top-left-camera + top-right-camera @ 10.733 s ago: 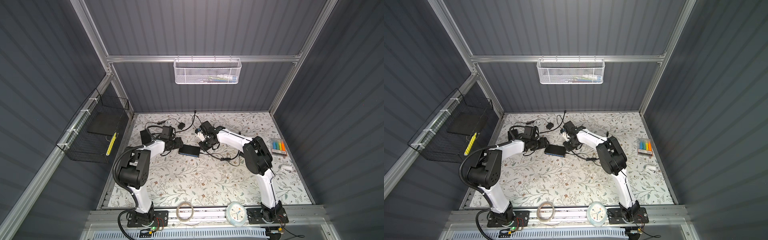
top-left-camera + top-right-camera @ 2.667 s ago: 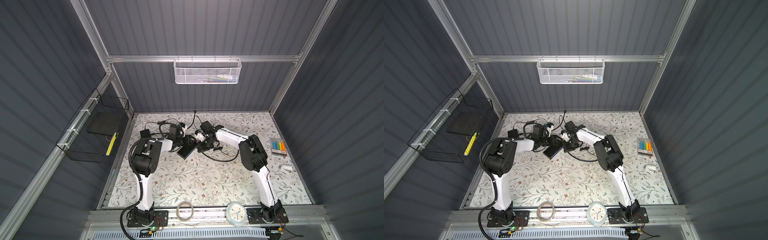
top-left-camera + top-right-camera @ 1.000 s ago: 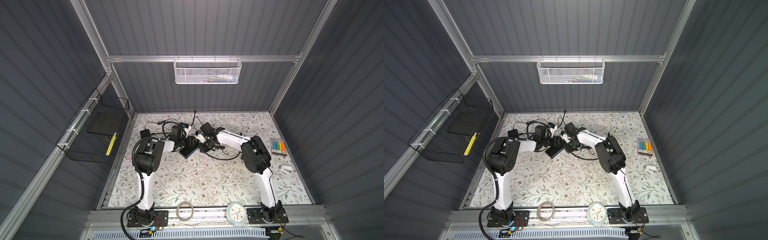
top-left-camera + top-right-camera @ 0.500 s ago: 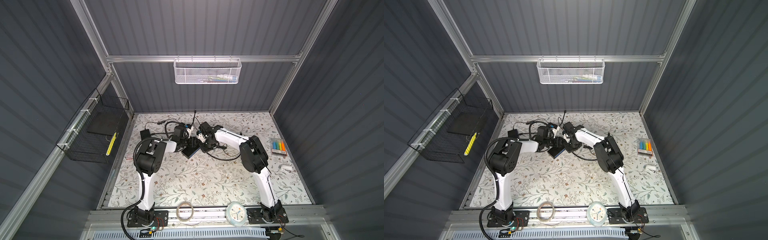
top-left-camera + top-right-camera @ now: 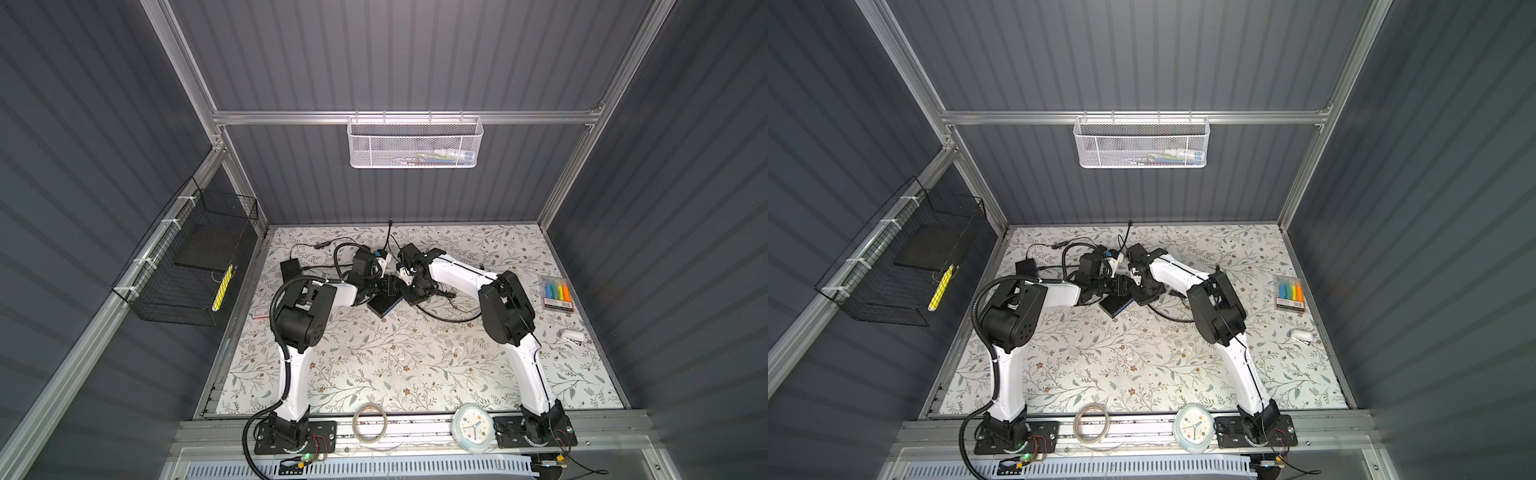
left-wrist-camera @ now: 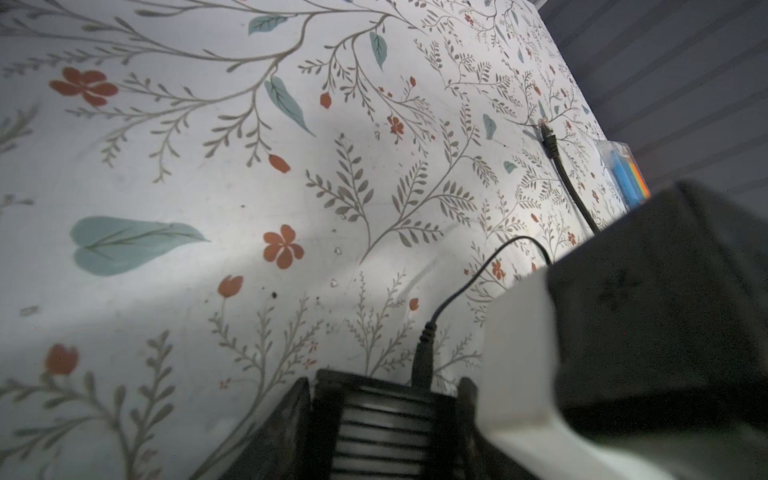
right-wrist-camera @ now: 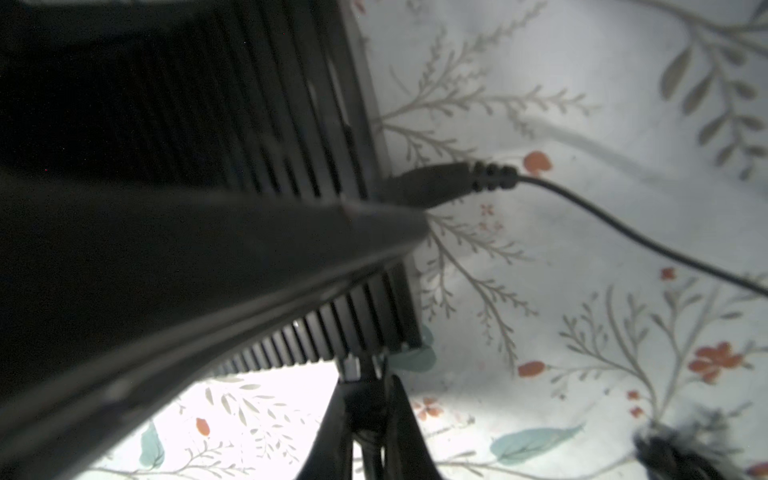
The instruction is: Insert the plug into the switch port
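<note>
Grey ribbed walls box in a floral table [image 5: 374, 365], with a wire basket [image 5: 187, 270] hung on the left wall. Both arms meet at the far middle.

From the left, the left gripper [image 5: 376, 286] has the switch [image 5: 384, 300] clamped across its body. In the left wrist view a finger [image 6: 291, 417] lies against each flank of the ribbed casing, with the jaws about half apart. The switch sits just right of that gripper. Its long axis runs roughly from near-left to far-right, and its blue edge faces near-right. A power lead [image 6: 424, 353] is already seated in one side.

From the right, the right gripper [image 5: 410, 286] is touching the switch or all but touching it. Its fingers [image 7: 409, 428] are pinched almost together on the plug [image 7: 356, 368]. In the right wrist view the plug's pale tip points along the fingers and meets a corner of the switch.

The port itself is hidden, so I cannot tell whether the tip is lined up with it or only resting on the casing edge. My read is that the right arm does the pushing, downward along the plug's own axis, while the left arm braces.

Markers [image 5: 557, 293] lie well apart at the right.
</note>
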`<state>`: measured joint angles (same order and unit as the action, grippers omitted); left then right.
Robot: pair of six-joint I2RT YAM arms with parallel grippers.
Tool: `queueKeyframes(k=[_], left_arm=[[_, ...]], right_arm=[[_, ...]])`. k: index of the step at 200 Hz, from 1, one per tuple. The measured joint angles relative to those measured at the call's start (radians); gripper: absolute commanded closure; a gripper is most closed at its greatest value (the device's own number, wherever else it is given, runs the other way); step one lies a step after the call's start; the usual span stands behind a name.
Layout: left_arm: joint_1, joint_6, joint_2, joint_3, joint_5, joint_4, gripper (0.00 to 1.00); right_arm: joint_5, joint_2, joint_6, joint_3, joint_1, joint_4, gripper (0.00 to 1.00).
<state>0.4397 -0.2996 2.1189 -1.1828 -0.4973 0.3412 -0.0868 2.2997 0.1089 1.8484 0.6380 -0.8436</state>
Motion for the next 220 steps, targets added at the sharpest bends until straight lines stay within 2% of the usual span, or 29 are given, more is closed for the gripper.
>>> queueKeyframes(k=[220], left_arm=[[0.019, -0.026, 0.017, 0.005, 0.005, 0.057, 0.45]], right_arm=[[-0.01, 0.013, -0.045, 0.029, -0.017, -0.034, 1.0]])
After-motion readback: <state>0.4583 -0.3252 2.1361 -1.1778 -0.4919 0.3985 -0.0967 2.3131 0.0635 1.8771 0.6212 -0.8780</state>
